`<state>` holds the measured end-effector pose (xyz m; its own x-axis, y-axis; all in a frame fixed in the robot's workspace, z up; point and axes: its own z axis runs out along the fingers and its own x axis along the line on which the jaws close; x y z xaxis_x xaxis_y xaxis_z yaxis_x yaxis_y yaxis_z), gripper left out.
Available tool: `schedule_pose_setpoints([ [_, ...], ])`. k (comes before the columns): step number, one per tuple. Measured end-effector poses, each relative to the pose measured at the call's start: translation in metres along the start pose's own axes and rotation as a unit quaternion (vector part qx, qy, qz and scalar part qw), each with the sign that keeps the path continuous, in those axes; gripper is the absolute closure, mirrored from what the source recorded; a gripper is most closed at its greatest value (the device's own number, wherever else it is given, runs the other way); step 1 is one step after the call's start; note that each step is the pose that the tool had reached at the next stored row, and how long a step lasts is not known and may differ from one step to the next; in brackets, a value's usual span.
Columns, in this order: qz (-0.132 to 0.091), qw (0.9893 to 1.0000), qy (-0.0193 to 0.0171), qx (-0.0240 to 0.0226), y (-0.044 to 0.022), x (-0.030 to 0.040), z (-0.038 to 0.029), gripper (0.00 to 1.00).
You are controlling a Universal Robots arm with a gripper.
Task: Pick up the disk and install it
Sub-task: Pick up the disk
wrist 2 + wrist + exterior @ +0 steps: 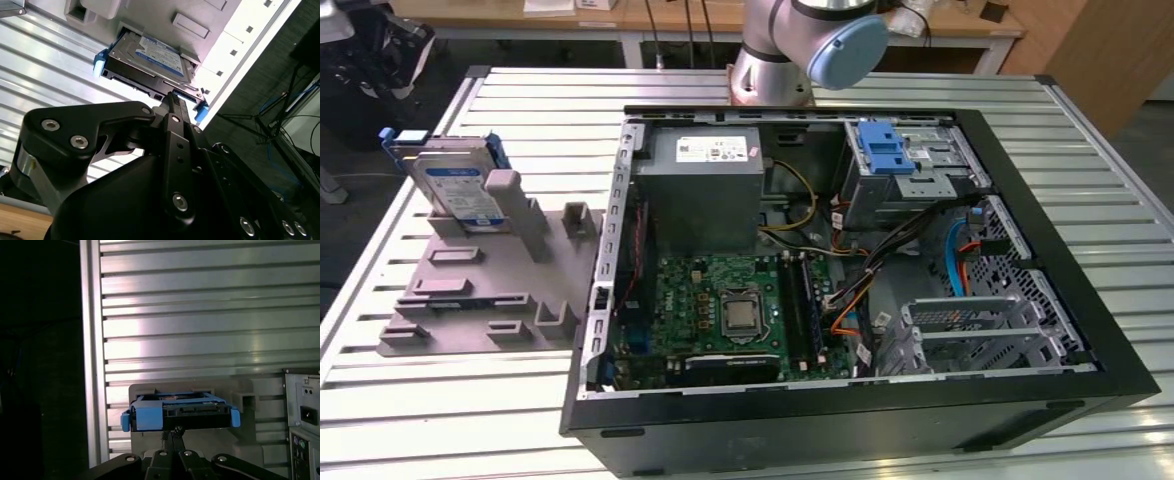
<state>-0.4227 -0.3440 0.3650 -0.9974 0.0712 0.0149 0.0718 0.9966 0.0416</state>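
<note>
The disk [454, 185] stands on edge in a grey holder [494, 280] on the table, at the exterior view's left beside the open computer case [607, 300]. It is silver-grey with a white-and-blue label and a blue carrier frame. The first wrist view looks at the disk [150, 57] [180, 412] edge-on in its holder, the second at its labelled face at a slant. My gripper [172, 431] [172, 96] points at the disk's near edge, its black fingers closed together with nothing between them. In the exterior view no gripper is at the disk, so a gap separates them.
The arm's base [787, 45] stands behind the case. Inside the case are a grey power supply [707, 160], a green motherboard [734, 310], a blue latch on a cage [887, 150] and silver drive bays [974, 320]. The slatted metal table [520, 100] ends just beyond the holder.
</note>
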Motion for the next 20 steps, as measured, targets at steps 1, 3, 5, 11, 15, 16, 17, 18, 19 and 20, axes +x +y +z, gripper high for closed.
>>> schedule_pose_setpoints([
  [1,-0.001,1.0000,0.0000,0.0000,0.0000,0.0000,0.0000,0.89],
  [3,-0.004,1.0000,0.0002,0.0000,0.0000,0.0000,0.0000,0.89],
  [5,-0.007,1.0000,0.0003,0.0001,0.0000,0.0000,0.0000,0.89],
  [11,-0.016,0.9999,0.0007,0.0002,0.0000,0.0000,0.0000,0.89],
  [15,-0.021,0.9998,0.0009,0.0003,0.0000,0.0000,0.0000,0.89],
  [16,-0.023,0.9997,0.0010,0.0003,0.0000,0.0000,0.0000,0.89],
  [17,-0.025,0.9997,0.0010,0.0004,0.0000,0.0000,0.0000,0.89],
  [18,-0.027,0.9996,0.0011,0.0004,0.0000,0.0000,0.0000,0.89],
  [19,-0.029,0.9996,0.0012,0.0004,0.0000,0.0000,0.0000,0.89],
  [20,-0.031,0.9995,0.0013,0.0005,0.0000,0.0000,0.0000,0.89],
])
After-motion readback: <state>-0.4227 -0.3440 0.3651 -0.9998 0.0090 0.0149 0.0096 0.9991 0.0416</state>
